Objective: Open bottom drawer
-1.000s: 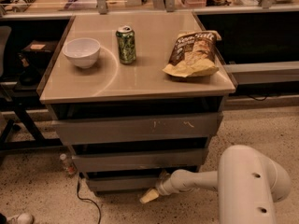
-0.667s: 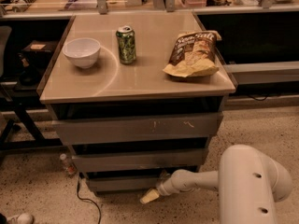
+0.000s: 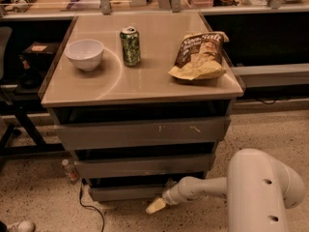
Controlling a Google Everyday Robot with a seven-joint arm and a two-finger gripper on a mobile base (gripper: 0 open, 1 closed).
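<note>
The bottom drawer (image 3: 126, 192) is the slimmest plain grey front, lowest of three under the tan cabinet top (image 3: 145, 83), just above the floor. Its front stands a little forward of the dark gap above it. My gripper (image 3: 157, 205) is low, just right of the drawer's middle, its pale tips pointing left and down by the front's lower edge. The white arm (image 3: 263, 190) reaches in from the lower right. The mid-width front (image 3: 142, 166) and the widest scratched front (image 3: 142, 133) are above.
On the top stand a white bowl (image 3: 85, 53), a green can (image 3: 130, 45) and a chip bag (image 3: 199, 56). A small bottle (image 3: 68, 170) and a black cable (image 3: 91, 209) lie on the floor at the cabinet's left. A desk frame (image 3: 19, 124) stands left.
</note>
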